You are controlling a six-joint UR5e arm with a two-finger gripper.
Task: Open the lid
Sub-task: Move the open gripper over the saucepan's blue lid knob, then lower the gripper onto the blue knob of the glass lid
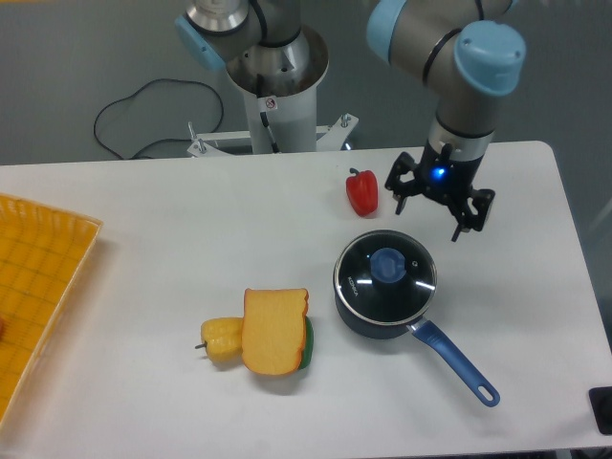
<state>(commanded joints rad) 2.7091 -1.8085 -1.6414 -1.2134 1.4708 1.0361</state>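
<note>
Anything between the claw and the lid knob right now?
Nothing visible. The claw hangs open above and behind the lid; its blue knob is fully exposed. The red pepper sits off to the claw's side, not in the path.

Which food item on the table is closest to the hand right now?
The red pepper, just beside the hand; the bread slice and yellow piece lie far off.

lid (385, 277): dark glass, silver rim, blue knob
pan handle (456, 364): blue
pepper (362, 192): red, dark red stem
bread slice (273, 330): orange-tan
basket (38, 287): yellow-orange grid weave, left edge of frame
table (153, 249): white
gripper (436, 211): black, small blue light
arm joints (488, 55): grey with light-blue caps
</note>
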